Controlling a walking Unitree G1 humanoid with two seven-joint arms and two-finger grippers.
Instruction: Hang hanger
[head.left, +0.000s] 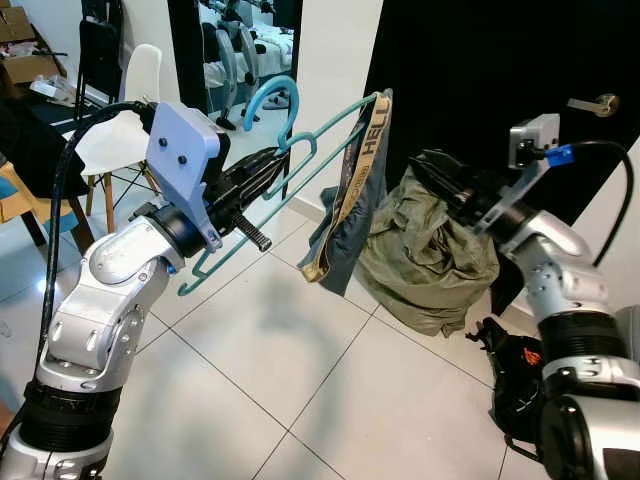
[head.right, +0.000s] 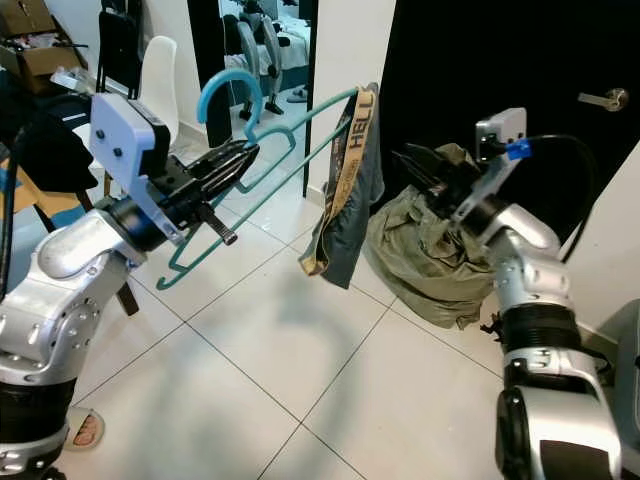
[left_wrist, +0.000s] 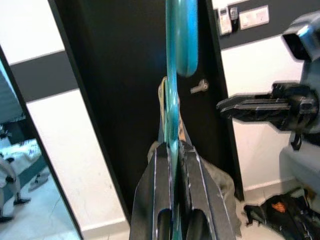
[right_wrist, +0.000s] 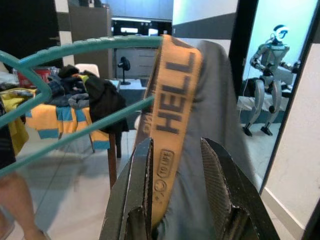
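Two silver arms are held up over the white tiled floor. The left gripper has its two black fingers pressed together on the teal hanger, pinching it just below the hook. The hanger is up in the air and tilted, with its curved hook pointing up toward the tall mirror. One end of the hanger dips low beside the left arm. The other end reaches out toward the right arm.

Grey shorts hang over that far end of the hanger. They have a tan band with the dark letters HELL on it. The shorts dangle down above the floor.

The right gripper is near the shorts, just to their right. In the right wrist view its fingers are apart, with the tan band and grey cloth hanging between them.

Behind the shorts, a green bundle of cloth sits on the floor against the black door. A white chair stands on the left.
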